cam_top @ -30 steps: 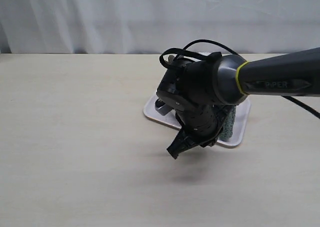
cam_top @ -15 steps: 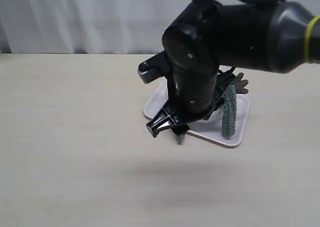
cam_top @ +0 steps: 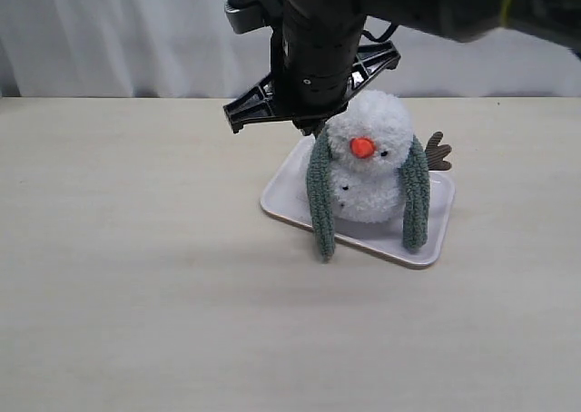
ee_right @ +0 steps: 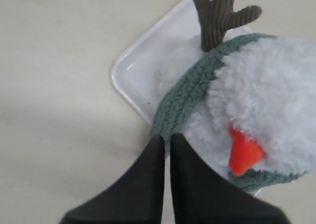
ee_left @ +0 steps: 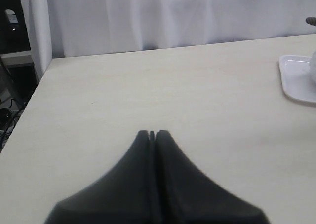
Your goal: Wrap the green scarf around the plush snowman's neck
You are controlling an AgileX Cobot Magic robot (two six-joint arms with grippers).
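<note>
The plush snowman (cam_top: 370, 122) stands upright on a white tray (cam_top: 283, 199), orange nose toward the camera. The green scarf (cam_top: 320, 194) lies behind its neck, and both ends hang down its front, one on each side. My right gripper (cam_top: 316, 129) hovers at the top of the left-hand strand, beside the head. In the right wrist view this gripper (ee_right: 165, 137) has its fingers nearly together, tips empty above the scarf (ee_right: 182, 98) next to the snowman (ee_right: 266, 86). My left gripper (ee_left: 152, 132) is shut and empty, well above bare table.
A brown corduroy arm (cam_top: 437, 152) sticks out on the snowman's right side. The tray's corner (ee_left: 296, 81) shows at the edge of the left wrist view, with a white curtain behind the table and a drop-off at the table's side edge.
The right arm has risen from low in front of the tray to head height, uncovering the snowman. The scarf now hangs in two strands down its front.
</note>
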